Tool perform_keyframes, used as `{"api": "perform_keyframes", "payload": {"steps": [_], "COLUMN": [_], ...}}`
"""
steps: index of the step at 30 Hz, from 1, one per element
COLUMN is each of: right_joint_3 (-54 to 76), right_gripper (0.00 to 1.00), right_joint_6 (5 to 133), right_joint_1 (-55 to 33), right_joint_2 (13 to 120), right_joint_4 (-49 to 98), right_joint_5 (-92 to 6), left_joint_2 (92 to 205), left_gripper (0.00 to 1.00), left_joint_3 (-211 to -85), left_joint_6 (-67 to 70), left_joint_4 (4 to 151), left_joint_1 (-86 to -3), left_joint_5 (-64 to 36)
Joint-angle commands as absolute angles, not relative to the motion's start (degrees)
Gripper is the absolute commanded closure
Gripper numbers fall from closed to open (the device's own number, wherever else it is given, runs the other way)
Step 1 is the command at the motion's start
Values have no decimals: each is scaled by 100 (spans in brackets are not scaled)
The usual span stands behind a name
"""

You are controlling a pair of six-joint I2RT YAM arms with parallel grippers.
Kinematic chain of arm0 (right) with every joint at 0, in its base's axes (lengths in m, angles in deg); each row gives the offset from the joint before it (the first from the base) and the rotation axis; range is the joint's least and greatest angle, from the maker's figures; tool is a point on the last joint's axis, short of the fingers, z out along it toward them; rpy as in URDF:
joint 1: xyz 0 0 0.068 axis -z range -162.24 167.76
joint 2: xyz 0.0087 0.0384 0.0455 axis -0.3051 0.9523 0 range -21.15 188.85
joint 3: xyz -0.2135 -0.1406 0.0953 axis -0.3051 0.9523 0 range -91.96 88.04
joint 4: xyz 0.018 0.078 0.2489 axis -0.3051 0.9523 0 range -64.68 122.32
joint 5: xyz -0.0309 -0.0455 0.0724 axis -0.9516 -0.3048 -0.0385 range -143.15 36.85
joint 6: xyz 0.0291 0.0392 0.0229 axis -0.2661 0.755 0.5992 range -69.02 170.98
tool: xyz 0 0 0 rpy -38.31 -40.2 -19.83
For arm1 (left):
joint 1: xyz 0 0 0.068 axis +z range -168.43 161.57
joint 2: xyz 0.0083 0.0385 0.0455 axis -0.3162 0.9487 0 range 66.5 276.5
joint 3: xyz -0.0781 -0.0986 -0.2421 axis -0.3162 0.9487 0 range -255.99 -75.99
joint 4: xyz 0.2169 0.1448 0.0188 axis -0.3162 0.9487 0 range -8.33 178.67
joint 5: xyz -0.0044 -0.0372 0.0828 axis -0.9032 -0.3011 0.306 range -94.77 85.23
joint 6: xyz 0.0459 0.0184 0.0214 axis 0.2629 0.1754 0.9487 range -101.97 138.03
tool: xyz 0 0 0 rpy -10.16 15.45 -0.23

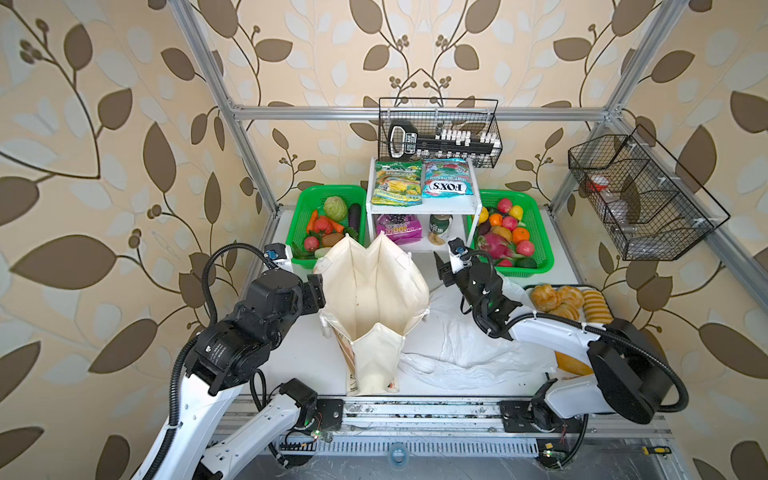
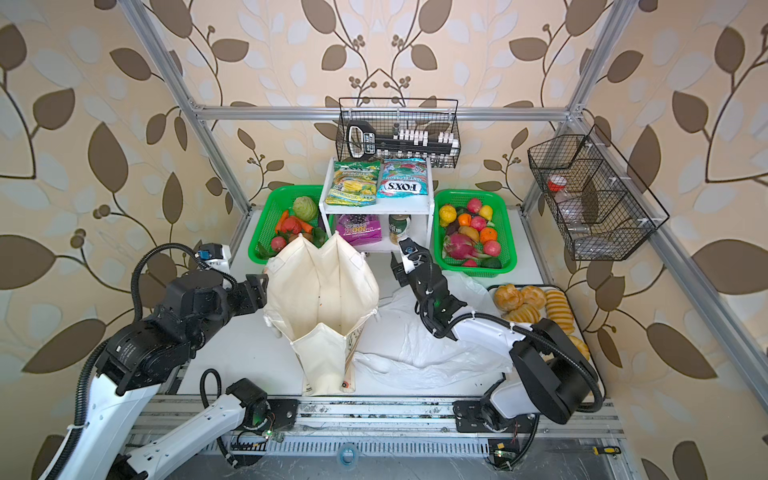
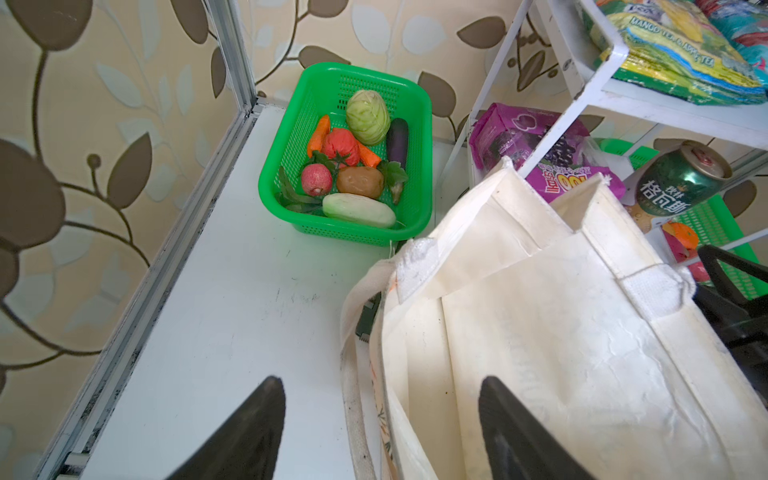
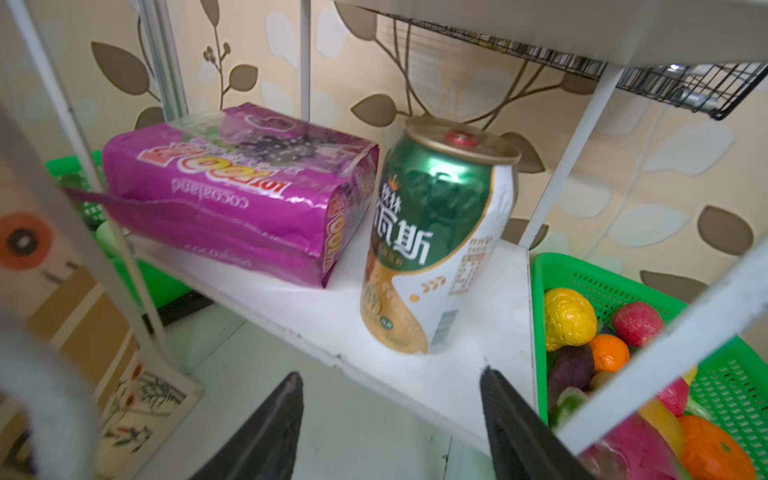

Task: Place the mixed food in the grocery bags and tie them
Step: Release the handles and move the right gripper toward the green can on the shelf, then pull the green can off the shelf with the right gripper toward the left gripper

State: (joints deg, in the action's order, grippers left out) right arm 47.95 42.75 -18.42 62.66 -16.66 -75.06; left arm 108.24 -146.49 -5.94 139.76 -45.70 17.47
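The cream canvas tote [image 1: 374, 299] [image 3: 540, 332] stands open mid-table. My left gripper [image 1: 314, 292] [image 3: 380, 415] is open at its left rim, with the bag's wall and a strap between the fingers. The white plastic bag [image 1: 465, 345] lies flat to the tote's right. On the lower shelf the purple packet [image 4: 232, 187] lies beside the upright green-gold can [image 4: 436, 232]. My right gripper [image 1: 442, 270] [image 4: 390, 415] is open and empty just before that shelf, facing the can. The FOX'S packet [image 1: 446, 178] lies on the top shelf. The dragon fruit [image 1: 494, 245] and yellow-orange fruits [image 1: 516, 212] sit in the right basket.
A white two-tier shelf [image 1: 419, 205] stands at the back between two green baskets: vegetables [image 1: 332, 189], fruit [image 1: 519, 193]. A green-yellow packet [image 1: 397, 183] lies beside the FOX'S packet. A bread tray [image 1: 569, 299] is at the right. Wire baskets [image 1: 440, 133] [image 1: 640, 199] hang on the frame.
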Motion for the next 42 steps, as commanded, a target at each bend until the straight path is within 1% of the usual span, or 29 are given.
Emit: {"api": "perform_keyframes", "payload": {"steps": [1,4,6,10,15,19,22,24,27,33,40,42], "right_joint_3": [4488,4367,4316,4193,4126,3959,3868,3848,3763,3528,3578,3685], "right_gripper": [27,26,19,19,19,19,18,18,18,18,28,34], "right_joint_6": [4121,4280,4380,4386,4313,4529,4801,4827,4799,4690,4640,4563], "right_joint_1": [-1742,-1679,-1675,-1678,-1657,-1552,-1432,-1397,-1393,-1370,-1383,-1403], "right_joint_2": [6638,6934,7134,7490,7984,8170,8315,8448,8658,9001,9097,9061], "right_joint_4": [-2386,-2558,-2747,-3055,-3881,-3936,-4005,-4243,-4460,-4705,-4846,-4880], "right_joint_5": [-7792,-7650,-7562,-7749,-8021,-8009,-7819,-7681,-7549,-7539,-7407,-7388], "left_joint_2": [10764,10798,10832,10893,10948,10975,10975,10975,10948,10930,10894,10886], "left_gripper": [24,24,24,24,23,23,23,15,9,6,5,5], "left_joint_3": [-14788,-14806,-14825,-14861,-14850,-14799,-14756,-14761,-14727,-14814,-14868,-14879], "left_joint_6": [-489,-470,-434,-343,-291,-316,-337,-288,-205,-141,-117,-130], "left_joint_4": [13745,13740,13733,13732,13696,13653,13613,13582,13499,13504,13529,13529], "left_joint_1": [-4520,-4525,-4529,-4523,-4519,-4524,-4524,-4524,-4516,-4521,-4524,-4524], "left_joint_5": [1641,1623,1632,1665,1669,1615,1572,1461,1286,1211,1207,1156]}}
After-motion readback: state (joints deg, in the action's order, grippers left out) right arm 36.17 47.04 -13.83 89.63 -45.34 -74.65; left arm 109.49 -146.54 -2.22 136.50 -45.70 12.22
